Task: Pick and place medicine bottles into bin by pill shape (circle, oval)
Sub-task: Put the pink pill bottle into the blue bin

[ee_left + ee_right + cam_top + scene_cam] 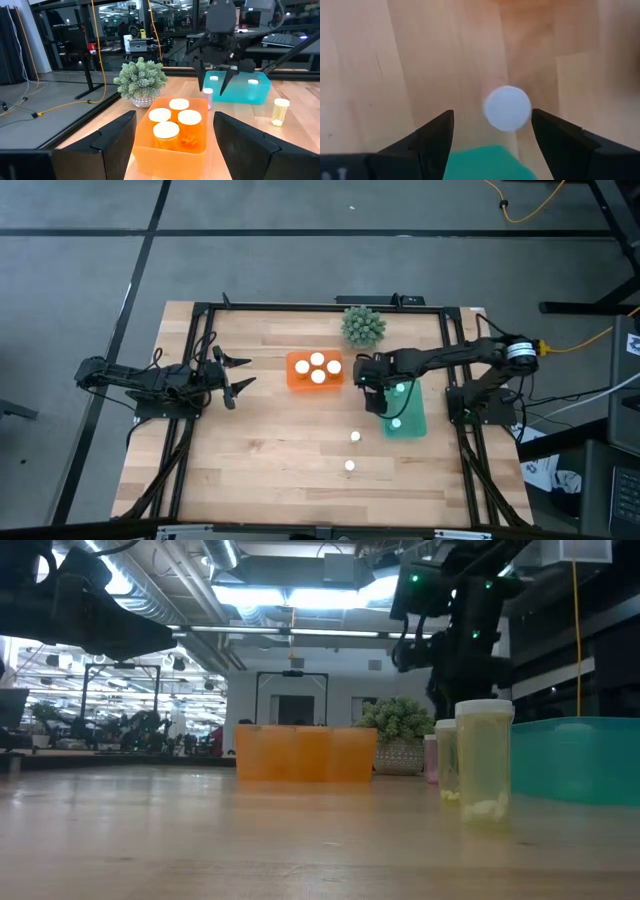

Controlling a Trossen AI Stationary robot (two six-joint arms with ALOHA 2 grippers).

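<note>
Four medicine bottles (317,368) sorted into the orange bin (294,376), two in the teal bin (414,424), three left on the surface (260,460) beside the teal bin, right tool (375,392) spread above one, left tool (236,375) spread, idle.

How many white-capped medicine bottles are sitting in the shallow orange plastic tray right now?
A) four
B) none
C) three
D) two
A: the high view shows four white round caps clustered inside the orange plastic tray, and the left wrist view shows the same four white-capped bottles standing in it.
</note>
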